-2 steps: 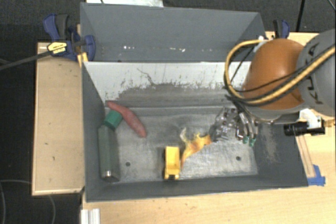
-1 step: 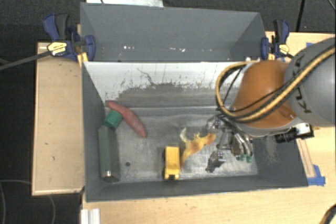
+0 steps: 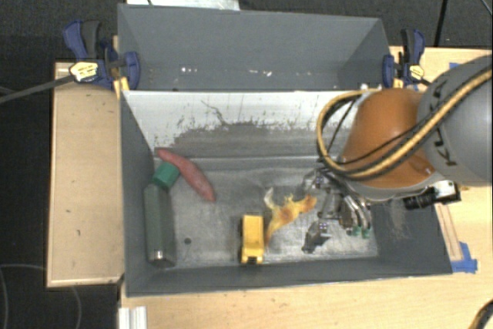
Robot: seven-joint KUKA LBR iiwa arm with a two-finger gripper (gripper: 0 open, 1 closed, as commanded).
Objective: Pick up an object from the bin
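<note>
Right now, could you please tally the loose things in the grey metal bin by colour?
Green: 1, the dark cylinder with a green cap
Pink-red: 1, the long tapered piece
Yellow: 1, the blocky toy vehicle
Orange-yellow: 1, the crumpled scrap
Total: 4

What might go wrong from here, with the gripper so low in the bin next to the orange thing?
1. The gripper sits beside the orange thing, not squarely over it, so a grasp here may catch only an edge and slip.
2. The yellow toy lies just to the left of both; a sideways move could knock it away.
3. The gripper is low and near the front wall, so it might scrape there.
</note>
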